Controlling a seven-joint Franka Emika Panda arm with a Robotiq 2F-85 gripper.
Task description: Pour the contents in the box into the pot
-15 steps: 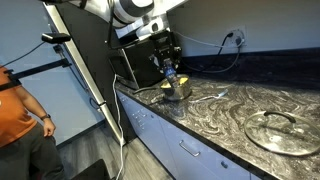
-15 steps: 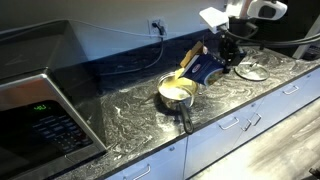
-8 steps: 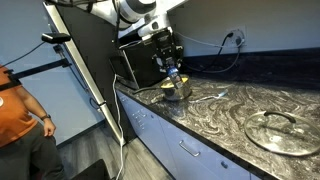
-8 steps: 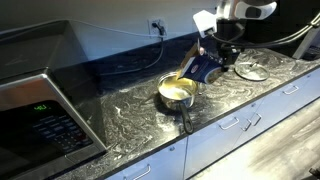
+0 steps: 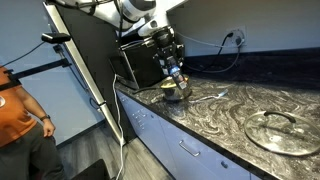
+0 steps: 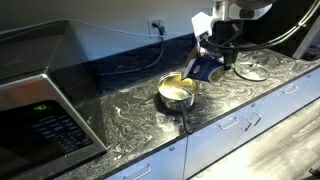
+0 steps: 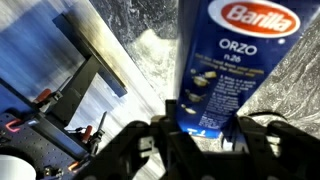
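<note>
Dark blue cardboard marks the Barilla orzo box (image 6: 203, 68), which hangs tilted over the marbled surface (image 6: 130, 125). Its yellow-flapped end points toward 8 o'clock, just above the rim of the shiny metal pot (image 6: 177, 93). The tool (image 6: 216, 55) pinches the box at its raised end. In the wrist view, 2 dark fingers (image 7: 160, 135) press against opposite sides of the carton.

The pot stands on the surface, pale yellowish inside, with its handle toward 5 o'clock and the counter edge. At 3 o'clock from the pot, well apart, a glass lid (image 6: 250, 72) with a metal rim lies flat. At 8 o'clock a microwave (image 6: 40, 110) fills the near corner. At 11 o'clock a wall outlet (image 6: 157, 26) carries a plug and black cable. In an exterior view a person in an orange shirt (image 5: 15, 100) stands beside the cabinets, well apart from the pot.
</note>
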